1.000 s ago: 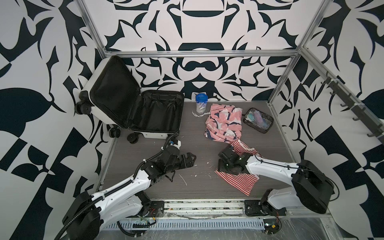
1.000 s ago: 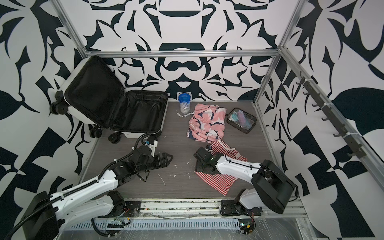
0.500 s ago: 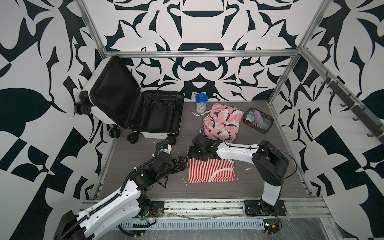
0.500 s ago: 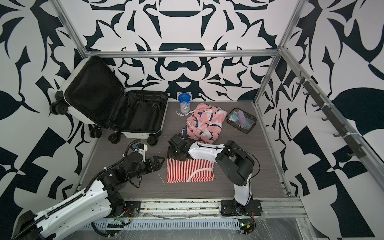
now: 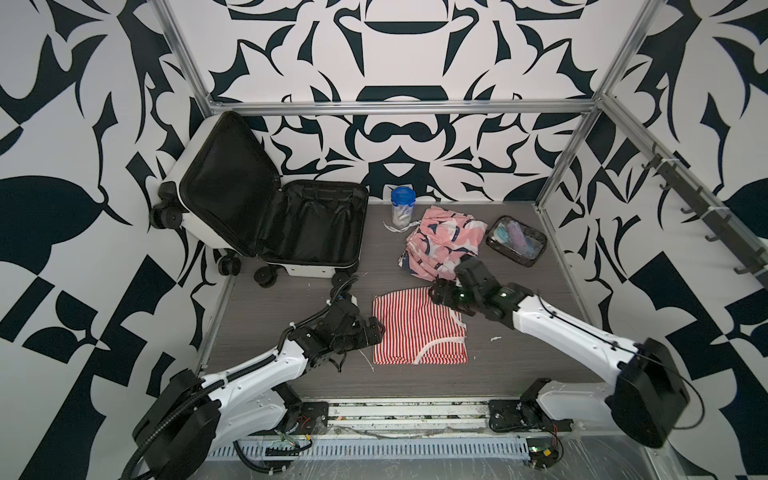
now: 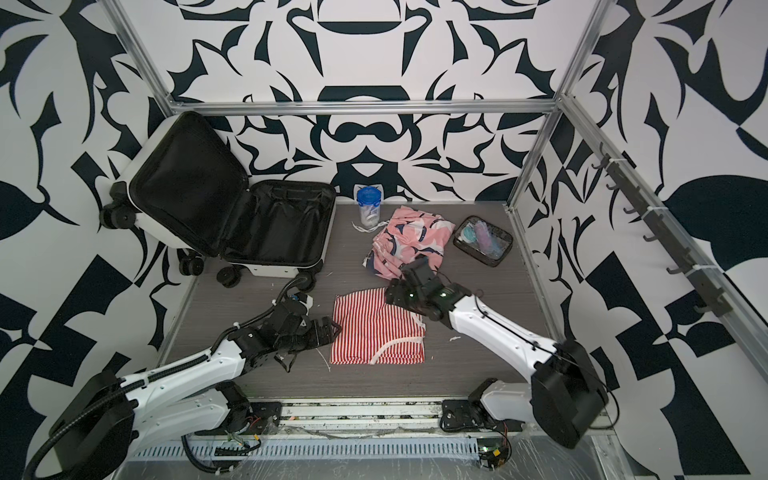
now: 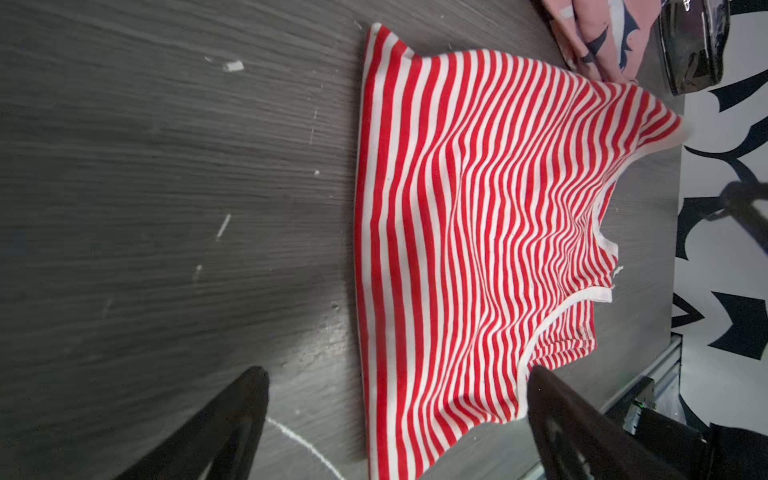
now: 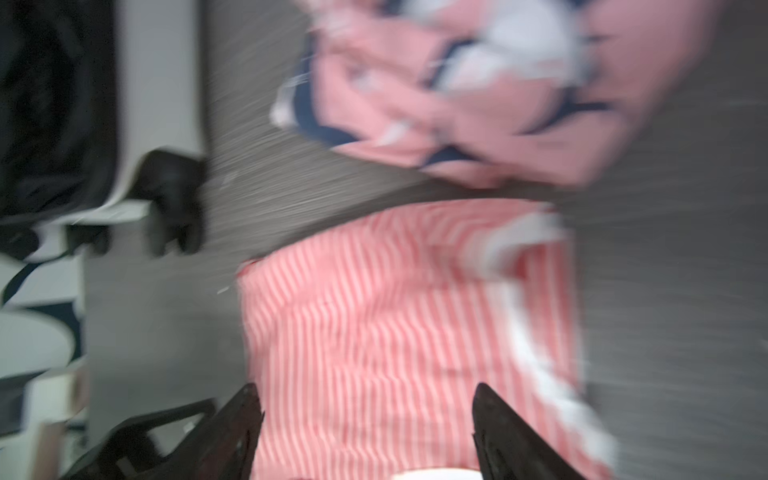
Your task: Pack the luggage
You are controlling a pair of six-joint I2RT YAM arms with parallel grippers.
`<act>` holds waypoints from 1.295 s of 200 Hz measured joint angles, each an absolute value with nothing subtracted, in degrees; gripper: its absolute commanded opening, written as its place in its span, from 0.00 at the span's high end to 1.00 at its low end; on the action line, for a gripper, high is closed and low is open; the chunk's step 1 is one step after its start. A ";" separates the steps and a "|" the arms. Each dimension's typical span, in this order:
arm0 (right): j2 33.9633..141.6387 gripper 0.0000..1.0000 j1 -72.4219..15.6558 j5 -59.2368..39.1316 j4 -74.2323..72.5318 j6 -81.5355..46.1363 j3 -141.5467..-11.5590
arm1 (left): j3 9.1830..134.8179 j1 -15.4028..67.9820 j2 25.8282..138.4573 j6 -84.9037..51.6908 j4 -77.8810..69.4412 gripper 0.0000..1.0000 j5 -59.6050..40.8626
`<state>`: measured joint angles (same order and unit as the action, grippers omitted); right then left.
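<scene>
Red-striped shirt flat between two low, outstretched arms. Left gripper spread wide at its left edge; right gripper over far corner, blurred, apparently released too. Luggage open, back left.

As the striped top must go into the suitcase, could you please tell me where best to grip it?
Probably its straight left edge, approached low from the left: the striped top lies flat, so only an edge can be pinched, and the open left hand faces it.
</scene>
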<state>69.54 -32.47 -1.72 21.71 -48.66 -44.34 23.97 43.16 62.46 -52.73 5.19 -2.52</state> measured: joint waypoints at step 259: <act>72.27 1.00 -27.33 -18.68 -1.43 -53.95 -22.39 | 25.34 39.66 80.93 -50.15 -10.13 1.00 -13.93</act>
<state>72.27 -27.33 -18.68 -1.43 -53.95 -22.39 25.34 39.66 80.93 -50.15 -10.13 -13.93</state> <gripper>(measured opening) 0.060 0.042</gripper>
